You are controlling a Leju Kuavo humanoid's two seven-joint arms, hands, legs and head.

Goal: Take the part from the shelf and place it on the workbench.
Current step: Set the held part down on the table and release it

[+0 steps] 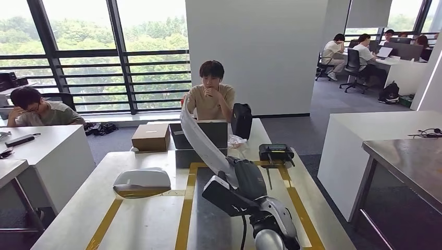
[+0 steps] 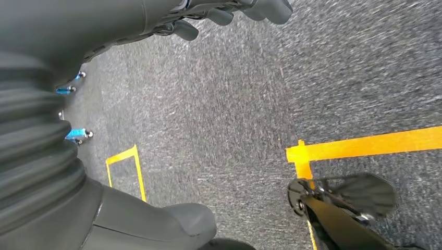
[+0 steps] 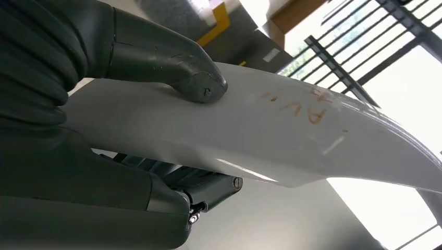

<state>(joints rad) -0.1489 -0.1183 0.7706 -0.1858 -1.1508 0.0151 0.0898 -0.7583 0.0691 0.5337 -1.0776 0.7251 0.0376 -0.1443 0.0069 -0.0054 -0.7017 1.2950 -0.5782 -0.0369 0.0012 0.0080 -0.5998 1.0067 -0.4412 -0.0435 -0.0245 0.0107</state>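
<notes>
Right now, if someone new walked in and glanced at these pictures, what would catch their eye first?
First, the long curved white part held up by the right hand over the workbench, rising toward the seated person behind the table. In the right wrist view the thumb presses on its glossy surface, near faint orange writing. Next, a second white part lies on the workbench's left side, by the yellow tape lines.

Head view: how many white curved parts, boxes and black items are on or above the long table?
White curved parts: 2, the lying part and the held part in the right hand
Boxes: 2, the brown box and the dark box
Black items: 2, the bag and the device
Total: 6
</notes>
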